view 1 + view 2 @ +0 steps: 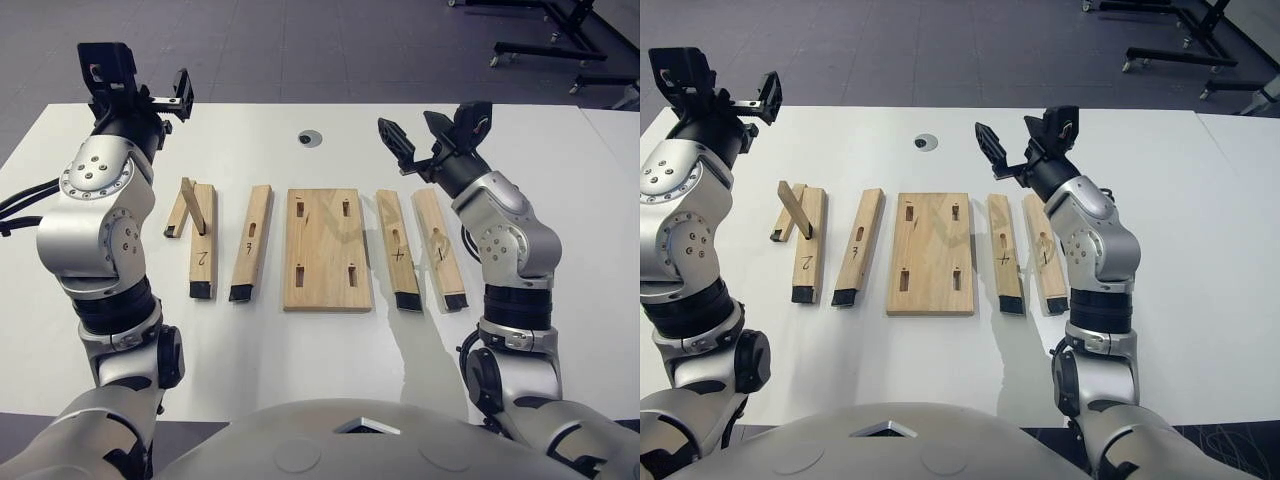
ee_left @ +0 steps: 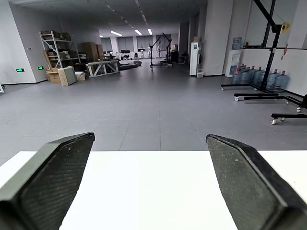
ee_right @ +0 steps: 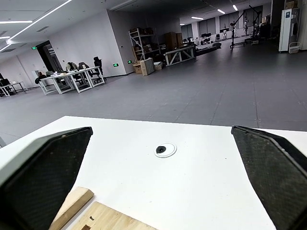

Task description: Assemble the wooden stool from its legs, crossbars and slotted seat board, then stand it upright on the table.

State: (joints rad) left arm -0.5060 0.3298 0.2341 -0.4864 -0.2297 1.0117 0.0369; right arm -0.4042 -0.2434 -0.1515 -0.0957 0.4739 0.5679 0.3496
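Slotted seat board is lying flat mid-tabletop, unassembled, w/ four slots facing up, two near its far end and two near its near end. Four legs are lying flat alongside it, roughly parallel, black-tipped ends pointing toward the robot. Two are sitting on the left: the inner left leg is just beside the board, and the outer left leg is a bit further out. Two are sitting on the right: the inner right leg is next to the board, and the outer right leg is just beside that one. None are touching the board.

Two crossbars are sitting at the far end of the outer left leg. One crossbar is standing up out of its slot, and the other crossbar is lying against its outer side.

Right hand is hovering above the far ends of the right-side legs, fingers spread wide, gripping nothing. Left hand is hanging raised over the far left of the tabletop, beyond the crossbars, also spread wide and holding nothing.

A round grommet is sitting in the tabletop beyond the board, btwn the two hands.
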